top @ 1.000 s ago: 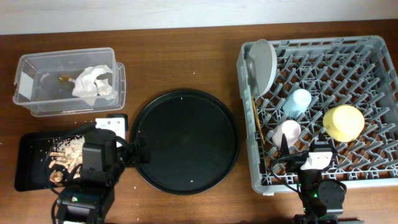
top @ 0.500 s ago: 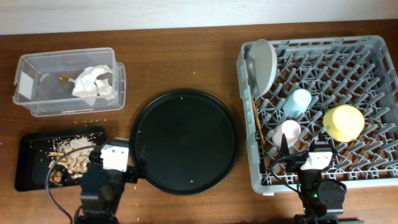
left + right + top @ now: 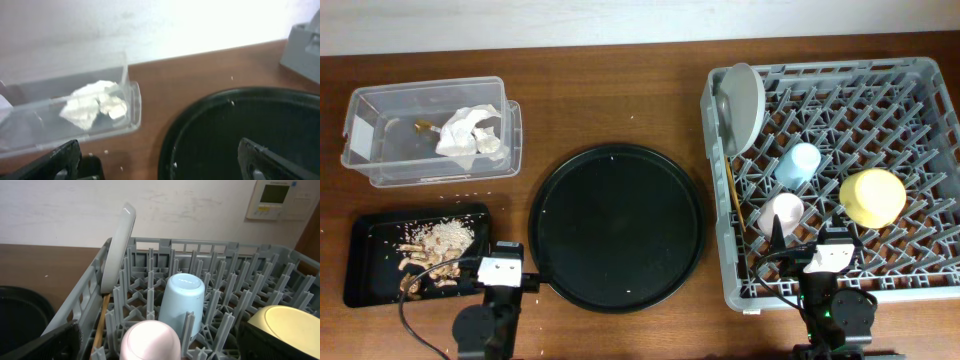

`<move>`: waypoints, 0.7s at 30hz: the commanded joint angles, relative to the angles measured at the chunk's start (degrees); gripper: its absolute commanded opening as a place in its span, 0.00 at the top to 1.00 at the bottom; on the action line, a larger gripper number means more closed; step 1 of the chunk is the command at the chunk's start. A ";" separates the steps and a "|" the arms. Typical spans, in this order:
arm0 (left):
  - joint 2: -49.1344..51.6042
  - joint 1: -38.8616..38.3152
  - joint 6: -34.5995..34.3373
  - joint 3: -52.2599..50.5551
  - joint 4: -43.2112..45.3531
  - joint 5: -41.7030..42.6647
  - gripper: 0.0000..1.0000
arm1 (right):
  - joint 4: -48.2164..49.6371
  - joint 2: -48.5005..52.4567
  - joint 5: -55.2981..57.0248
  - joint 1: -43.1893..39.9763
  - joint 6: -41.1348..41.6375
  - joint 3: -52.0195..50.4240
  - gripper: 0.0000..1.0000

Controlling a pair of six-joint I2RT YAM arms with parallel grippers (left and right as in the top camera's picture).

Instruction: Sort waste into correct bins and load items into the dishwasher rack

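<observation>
Overhead, I see a round black tray [image 3: 616, 228] between clear tub [image 3: 390, 152] and pegged grey rack [image 3: 840, 70]; left end effector [image 3: 160, 164] and right end effector [image 3: 161, 347] gape wide, empty.

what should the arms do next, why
Probably just park: the wrapper is in the clear tub, scraps in the small black tray, and plate, pink cup, blue cup, bowl and chopsticks are in the rack; left gripper and right gripper are open, empty.

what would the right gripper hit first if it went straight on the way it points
Probably the pink cup: it sits upside down in the rack, dead ahead between the open fingers of the right gripper, with the blue cup behind it. The depth is unclear.
</observation>
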 commanded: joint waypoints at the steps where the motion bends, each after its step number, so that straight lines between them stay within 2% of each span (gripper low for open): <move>1: -2.60 0.39 1.49 -0.44 2.25 -0.04 0.01 | -0.13 -0.50 0.31 -0.33 0.07 -0.52 0.01; 5: -3.89 1.53 2.03 -0.46 -1.70 -2.36 0.01 | -0.13 -0.50 0.31 -0.33 0.07 -0.52 0.01; 16: -3.89 1.88 2.01 -0.46 -1.99 -2.86 0.01 | -0.13 -0.50 0.31 -0.33 0.07 -0.52 0.01; 20: -3.89 1.88 -6.82 -0.46 -1.95 -5.22 0.01 | -0.13 -0.50 0.31 -0.33 0.07 -0.52 0.01; 21: -3.89 1.88 -7.17 -0.46 -1.95 -5.20 0.01 | -0.15 -0.50 0.31 -0.33 0.07 -0.52 0.01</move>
